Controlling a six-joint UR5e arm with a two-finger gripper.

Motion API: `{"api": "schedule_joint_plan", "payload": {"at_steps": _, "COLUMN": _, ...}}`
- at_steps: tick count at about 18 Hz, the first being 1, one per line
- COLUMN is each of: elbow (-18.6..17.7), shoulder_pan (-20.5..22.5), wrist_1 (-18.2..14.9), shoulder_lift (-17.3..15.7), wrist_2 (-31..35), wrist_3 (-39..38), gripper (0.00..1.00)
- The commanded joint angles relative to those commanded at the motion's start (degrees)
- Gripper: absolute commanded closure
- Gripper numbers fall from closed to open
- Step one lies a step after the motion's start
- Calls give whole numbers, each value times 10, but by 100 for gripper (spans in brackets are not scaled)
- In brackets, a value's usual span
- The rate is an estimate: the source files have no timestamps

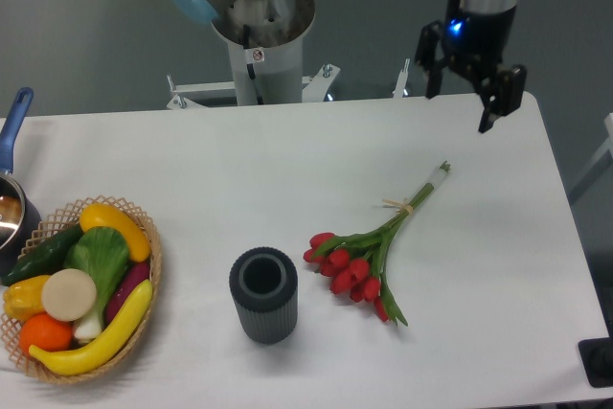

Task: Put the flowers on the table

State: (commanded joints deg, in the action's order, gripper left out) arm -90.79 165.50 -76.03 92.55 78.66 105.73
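Observation:
The flowers [369,254], a bunch of red tulips with green stems tied by a thin band, lie flat on the white table [287,170], right of centre, heads toward the front and stem ends toward the back right. My gripper [461,107] hangs open and empty above the table's back right edge, well above and behind the stem ends, touching nothing.
A dark grey ribbed vase [263,294] stands upright just left of the tulip heads. A woven basket [81,289] of toy vegetables sits at the front left. A pan with a blue handle [11,189] is at the left edge. The arm's base [259,26] stands behind the table.

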Motion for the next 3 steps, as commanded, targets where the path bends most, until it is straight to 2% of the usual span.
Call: {"api": "schedule_joint_plan", "payload": {"at_steps": 3, "elbow": 0, "shoulder_pan": 1, "wrist_1": 2, "shoulder_lift": 1, "wrist_2": -4, "wrist_3": -1, "gripper": 0}}
